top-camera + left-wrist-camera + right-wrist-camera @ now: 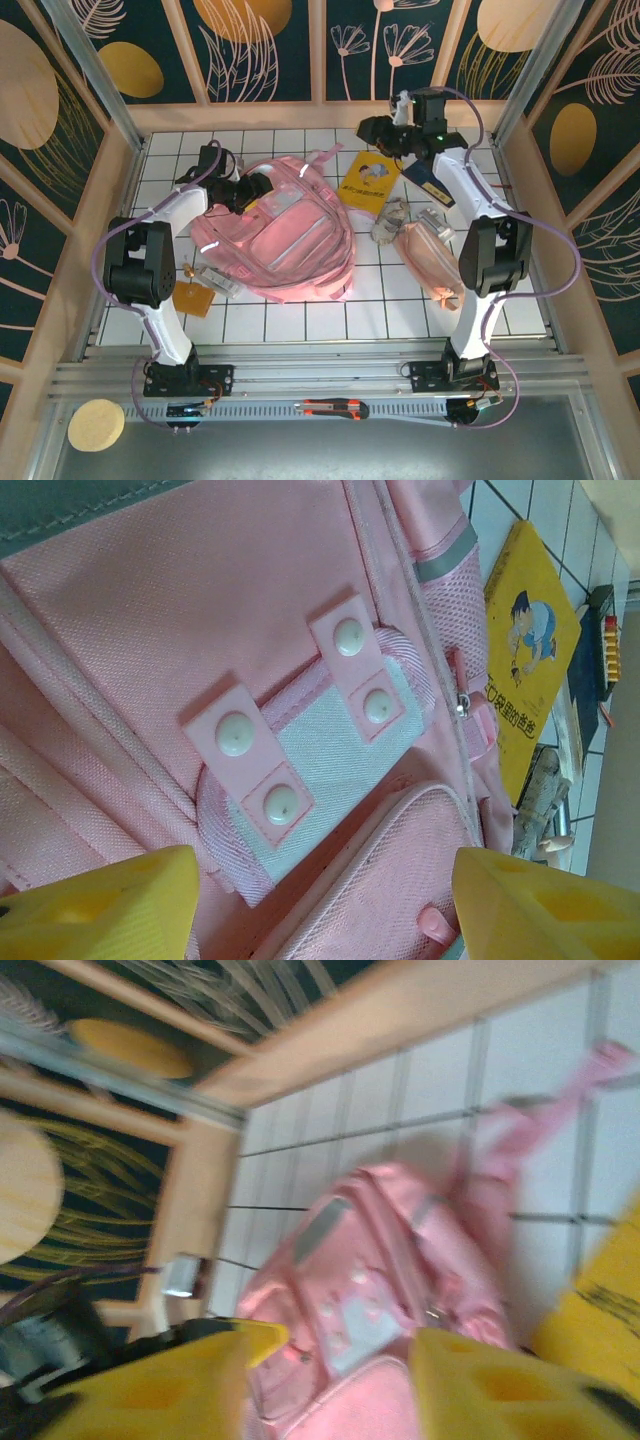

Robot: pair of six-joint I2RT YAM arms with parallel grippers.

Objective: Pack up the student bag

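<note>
Top cam gives the layout: the student bag (295, 240) lies flat on the tiled counter (270, 320), left of centre, with a yellow book (368, 178) just beside its far right corner. The left tool (252, 190) hovers over the bag's far end, and the right tool (385, 130) is above the book. Left wrist cam gets close: pink snap tabs (350, 665), yellow fingers (100, 910) apart, holding nothing. Right wrist cam's blurry, but the fingers there are apart too, with the bag below.

This looks like a robot lab cell: a white tiled surface (300, 320) closed in by metal posts (95, 75) and leaf-pattern panels (270, 50), with two arms (170, 330) bolted to a slotted rail (320, 372).
</note>
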